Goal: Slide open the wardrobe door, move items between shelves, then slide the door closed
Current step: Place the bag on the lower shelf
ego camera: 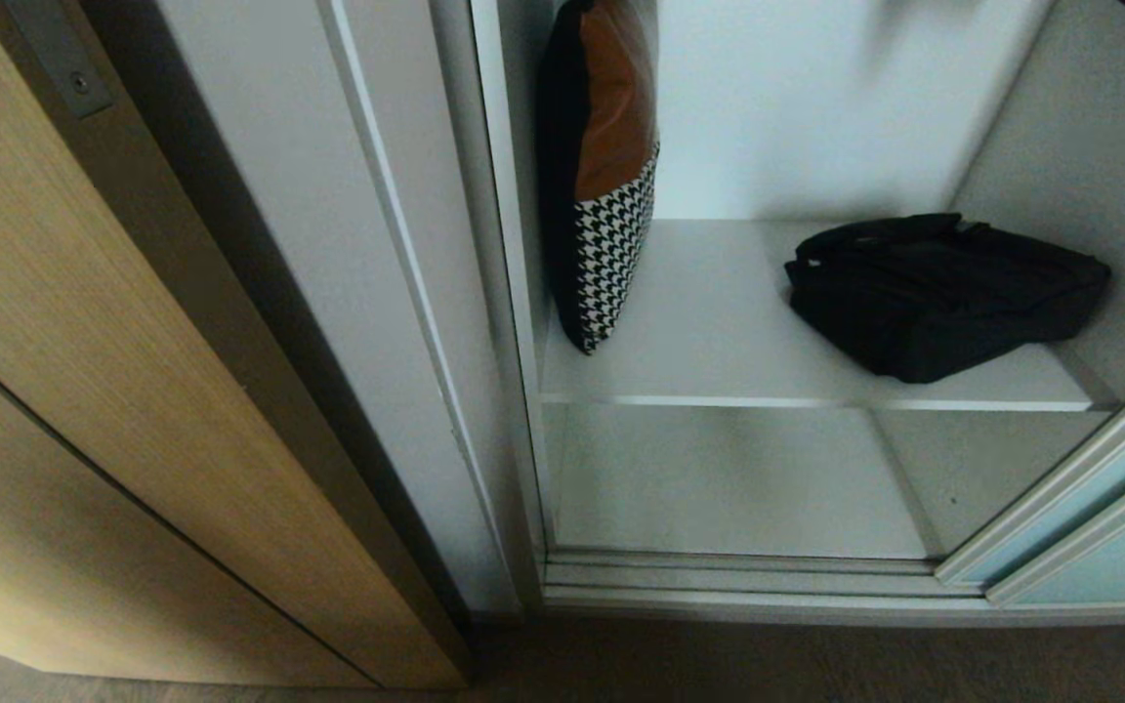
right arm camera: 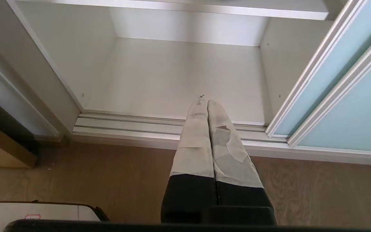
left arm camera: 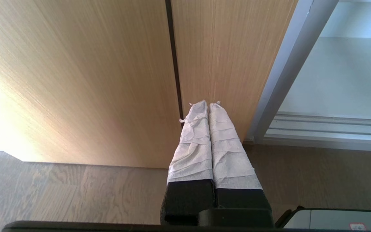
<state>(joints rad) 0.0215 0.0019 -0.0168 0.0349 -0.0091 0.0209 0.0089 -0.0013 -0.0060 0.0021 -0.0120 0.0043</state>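
**Open wardrobe with both arms parked low**

Head view. The sliding wardrobe door, a pale turquoise glass panel in a silver frame, occupies the lower right corner of the frame, leaving the wardrobe interior exposed across the centre and right. A black bag lies on its side on the shelf at centre right of the frame, close to the right inner wall and well apart from a cushion. The cushion, brown and black above with a black-and-white houndstooth panel below, stands upright on the same shelf against the left inner wall, in the upper centre of the frame. Below the shelf, the bottom compartment holds nothing visible. A silver floor track runs along the wardrobe's lower front edge. A tan wood-grain door fills the left side of the frame, with a white frame post between it and the opening. Neither arm appears in this view.

Left wrist view. The left gripper hangs above the wooden floor, its two white-wrapped fingers pressed together with nothing between them. It points at the tan door, near the dark seam between two panels.

Right wrist view. The right gripper is likewise clenched and empty, its wrapped fingers touching along their length. It points at the floor track and the bottom compartment; the turquoise door lies at the right of the frame.
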